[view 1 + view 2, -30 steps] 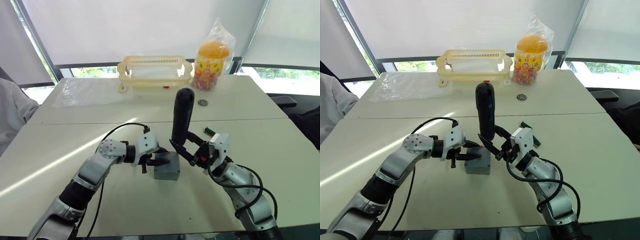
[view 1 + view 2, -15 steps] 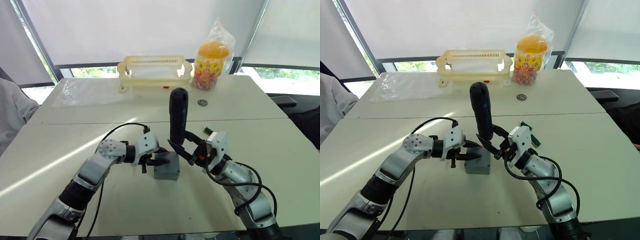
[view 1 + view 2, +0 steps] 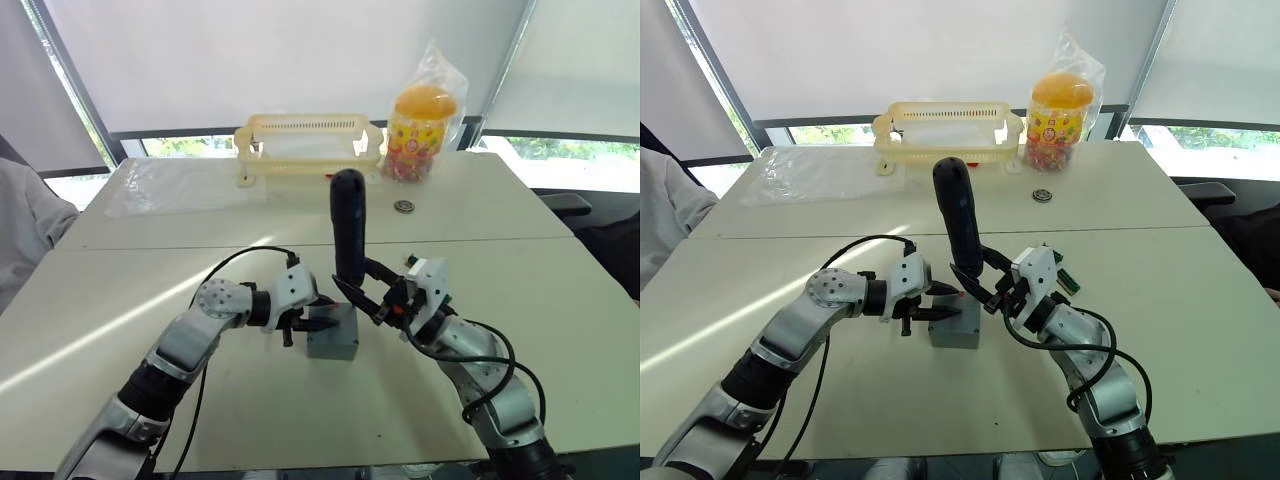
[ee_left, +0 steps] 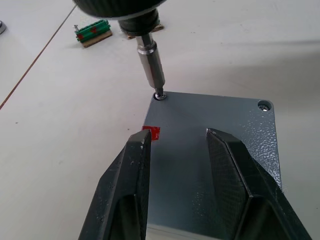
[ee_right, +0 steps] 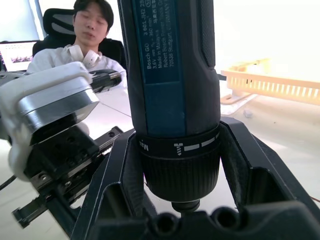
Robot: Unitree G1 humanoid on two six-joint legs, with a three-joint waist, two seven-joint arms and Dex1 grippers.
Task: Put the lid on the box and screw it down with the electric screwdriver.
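Bare tabletop (image 3: 120, 300) lies open to the left of the one grey box (image 3: 333, 343), which stands mid-table well clear of every edge, its single lid (image 4: 215, 145) already seated. The left gripper (image 3: 300, 318) holds its two fingers (image 4: 131, 185) apart over the lid. The right gripper (image 3: 365, 297) is clamped around one electric screwdriver (image 3: 348, 225), upright, bit in a corner screw.

Head stereo pair looks forward and down over table (image 3: 100, 300), mid-distance, both eyes share same scene. Left wrist cam sits super close, looking along left gripper (image 4: 177, 142) onto lid (image 4: 210, 165). Right wrist cam also close, looking up along electric screwdriver (image 5: 170, 75) clamped in right gripper (image 5: 182, 165), seated person (image 5: 90, 35) behind. Screwdriver shared by all views.
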